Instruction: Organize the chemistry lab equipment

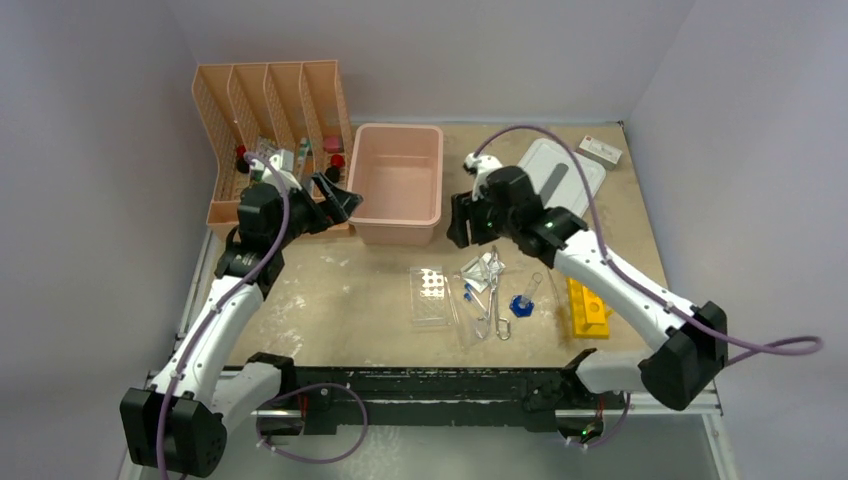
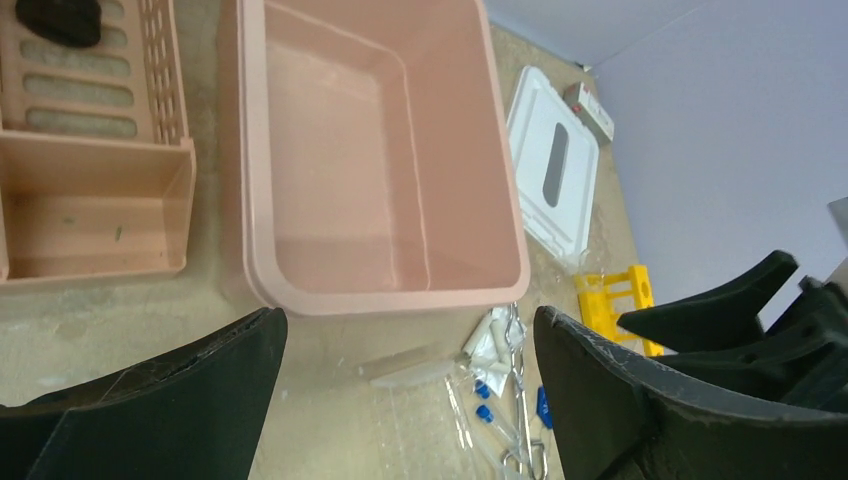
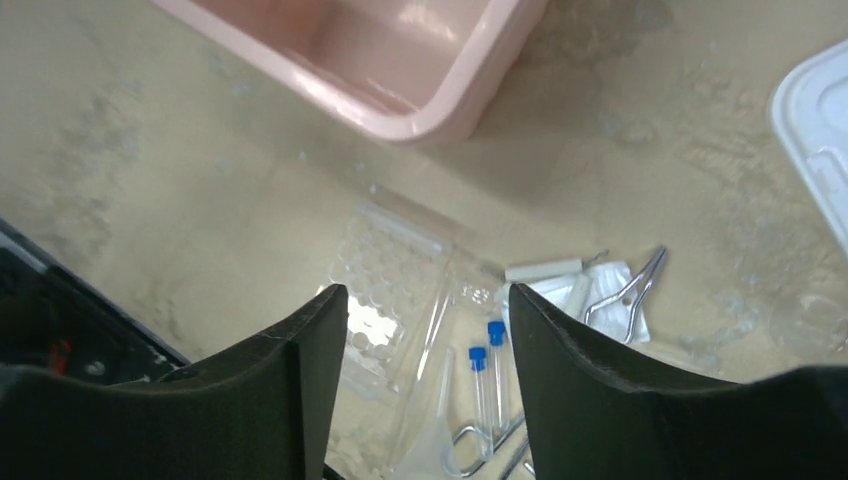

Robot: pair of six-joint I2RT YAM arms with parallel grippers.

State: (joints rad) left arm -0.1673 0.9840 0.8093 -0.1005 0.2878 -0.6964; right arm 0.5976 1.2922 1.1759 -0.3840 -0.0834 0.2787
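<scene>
Right gripper (image 3: pixel 425 292) (jaws apart, empty) aloft near clear tube tray (image 3: pixel 388 282).

Left arm (image 1: pixel 213 322) extends forward from its base, wrist turned toward centre. Left gripper (image 1: pixel 338 197) is spread wide, with nothing between its fingers. Right arm (image 1: pixel 625 283) reaches inward, elbow low at the near edge. Right gripper (image 1: pixel 462 222) points down, fingers parted and apparently empty, its tips indistinct from overhead.

A finger (image 2: pixel 660 410) of my left hand (image 2: pixel 405 330) hides part of the yellow holed plastic rack (image 2: pixel 610 295). The flat white lid (image 3: pixel 815 130) runs off-frame.
</scene>
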